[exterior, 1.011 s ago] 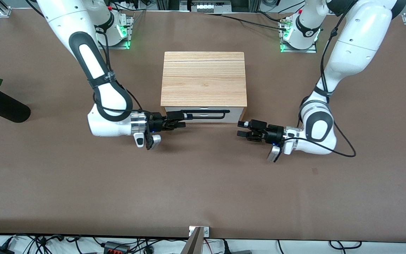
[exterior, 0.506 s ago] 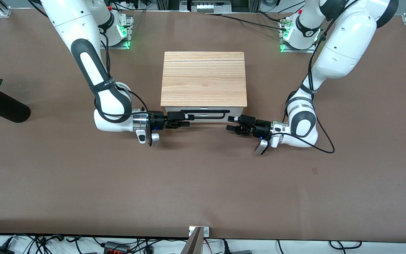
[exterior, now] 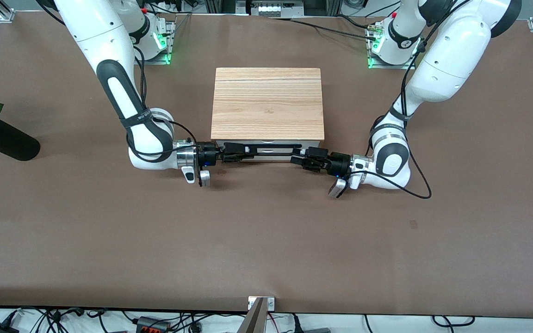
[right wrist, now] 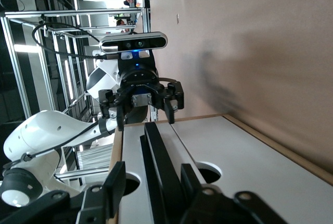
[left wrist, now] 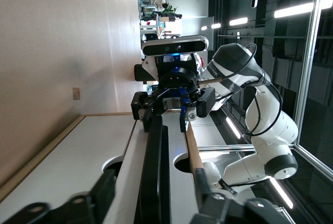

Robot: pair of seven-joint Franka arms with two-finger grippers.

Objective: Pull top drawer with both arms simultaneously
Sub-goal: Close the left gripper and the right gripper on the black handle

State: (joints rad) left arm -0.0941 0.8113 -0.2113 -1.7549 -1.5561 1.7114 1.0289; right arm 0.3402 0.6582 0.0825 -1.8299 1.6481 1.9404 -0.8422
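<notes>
I see the top drawer (exterior: 266,144), its smooth white front flush in the light-wood cabinet (exterior: 267,102) mid-table (exterior: 266,240). My right pincer (exterior: 238,153) and left pincer (exterior: 304,157) each straddle an end of the long black bar handle (exterior: 271,147), fingers spread.

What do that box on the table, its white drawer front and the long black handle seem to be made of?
The cabinet looks like light wood or wood veneer: streaky grain, matte. The top drawer front looks like smooth, painted or laminated white board; which one is unclear. Its handle looks like matte black metal or plastic, a thin straight bar. The right gripper and left gripper are each at one end of it.
</notes>
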